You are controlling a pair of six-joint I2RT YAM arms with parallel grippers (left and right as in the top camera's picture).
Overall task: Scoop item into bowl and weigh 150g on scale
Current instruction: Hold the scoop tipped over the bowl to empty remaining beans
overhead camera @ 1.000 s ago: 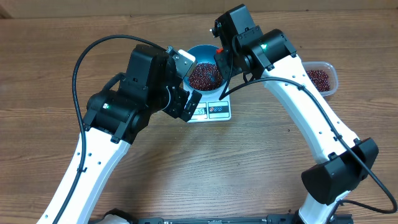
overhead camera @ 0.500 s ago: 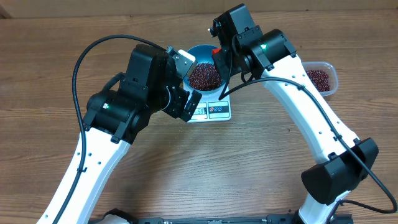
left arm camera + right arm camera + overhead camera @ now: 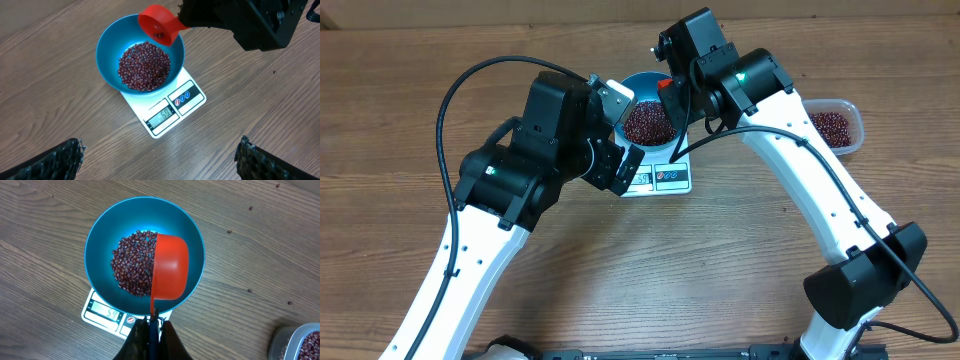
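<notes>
Beans [image 3: 144, 67], small and dark red-brown, lie heaped in the blue bowl [image 3: 107, 50], and the bowl sits squarely on the white scale [image 3: 192, 100], covering most of it. Only the scale's front edge shows, with its lit display and label panel; the digits are too small for me to read with any confidence.

Above the scale, over the far side of the bowl, hangs a red scoop [image 3: 170, 267], tipped so its mouth faces down toward the heap, with a few beans visible inside it. The right gripper [image 3: 152, 322] is clamped tight on the scoop's thin red handle.

The left gripper [image 3: 159, 157] hovers just to the near-left of the scale with its fingers spread wide, holding nothing and touching nothing.

Well off to the right of the scale, on the wooden table [image 3: 720, 260], stands a clear plastic container [image 3: 835, 125] with more beans in it.
</notes>
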